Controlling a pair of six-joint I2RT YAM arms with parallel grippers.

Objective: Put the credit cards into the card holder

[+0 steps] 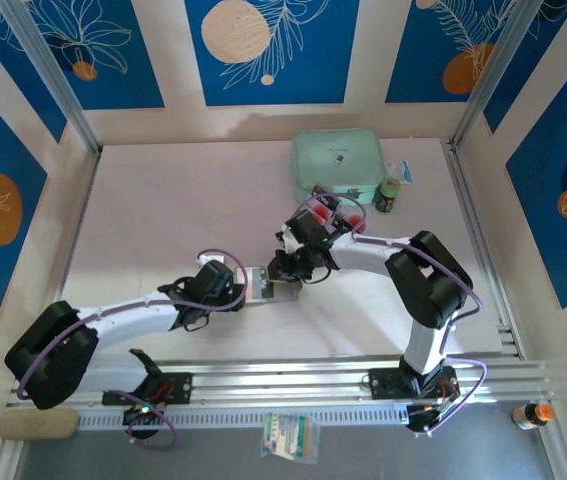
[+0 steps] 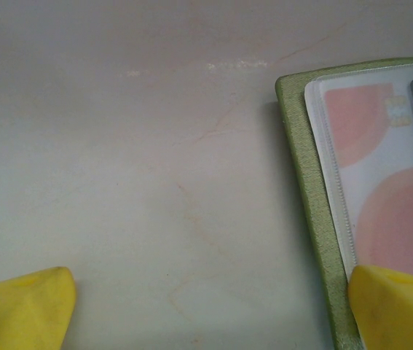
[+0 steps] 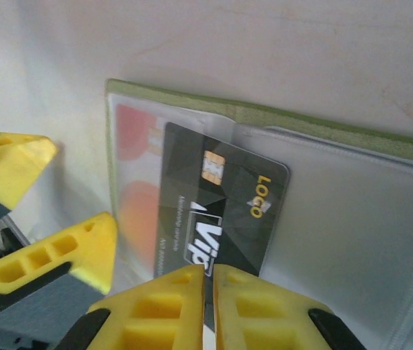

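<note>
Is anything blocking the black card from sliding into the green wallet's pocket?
Nothing visible does. The right tool pinches the black card, its far end at the card holder's clear sleeve. The left tool stands open, off to the side.

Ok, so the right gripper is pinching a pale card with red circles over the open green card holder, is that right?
Not quite: the card in the right gripper is the black card with a gold chip. The pale card with red circles already sits in a sleeve of the open green card holder. The right wrist view shows it.
</note>
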